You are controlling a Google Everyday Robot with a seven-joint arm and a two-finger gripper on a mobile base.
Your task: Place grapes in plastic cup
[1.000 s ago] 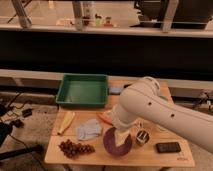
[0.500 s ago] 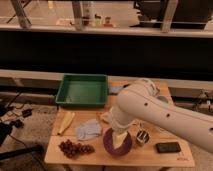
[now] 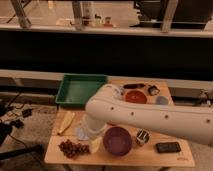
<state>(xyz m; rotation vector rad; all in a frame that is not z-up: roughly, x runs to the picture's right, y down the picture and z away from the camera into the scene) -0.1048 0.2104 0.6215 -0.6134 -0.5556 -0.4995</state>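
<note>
- My gripper (image 3: 93, 141) hangs well above the wooden table (image 3: 125, 159) at the end of the white arm (image 3: 150, 117). Its jaws stand apart and hold nothing.
- The grapes (image 3: 74, 148) lie on the table just camera-left of the gripper, nearer the front edge and not gripped.
- The purple bowl (image 3: 118, 140) sits just camera-right of the gripper.
- The green tray (image 3: 80, 90) lies beyond the gripper, toward the back of the table.
- A pale bluish thing (image 3: 81, 133) shows beside the gripper; I cannot tell what it is.
</note>
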